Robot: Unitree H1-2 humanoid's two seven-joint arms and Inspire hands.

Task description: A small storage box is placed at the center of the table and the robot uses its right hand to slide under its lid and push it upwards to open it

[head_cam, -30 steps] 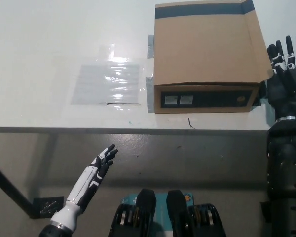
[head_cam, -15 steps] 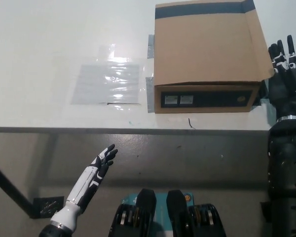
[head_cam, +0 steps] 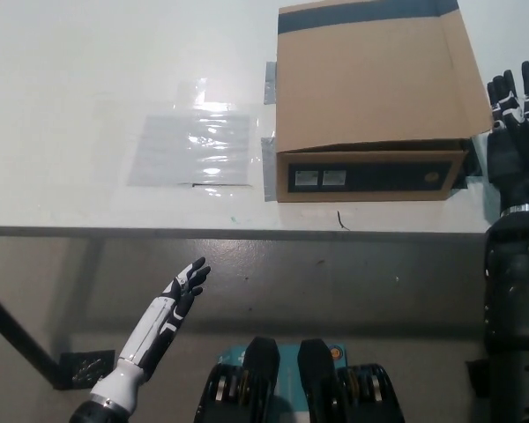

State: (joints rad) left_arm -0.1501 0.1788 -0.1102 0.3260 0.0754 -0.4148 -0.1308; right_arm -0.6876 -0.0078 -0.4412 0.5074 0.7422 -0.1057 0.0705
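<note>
A brown cardboard storage box (head_cam: 370,163) with a dark front panel sits on the white table (head_cam: 88,88), right of centre. Its flat lid (head_cam: 375,84) has a dark blue strip along the far edge and is raised a little at the front right corner. My black right hand (head_cam: 517,123) is open, fingers spread and pointing away, just right of the lid's front right corner, beside its edge. My white left hand (head_cam: 185,286) rests open below the table's near edge, at the lower left.
A clear plastic sheet (head_cam: 191,148) lies flat on the table left of the box. Grey tape strips (head_cam: 268,167) hold the box's left side. A small dark mark (head_cam: 341,220) sits near the table's front edge (head_cam: 247,231).
The lid's front right corner has lifted and swung slightly to the right. My right hand has shifted a little to the right. The left hand has not moved.
</note>
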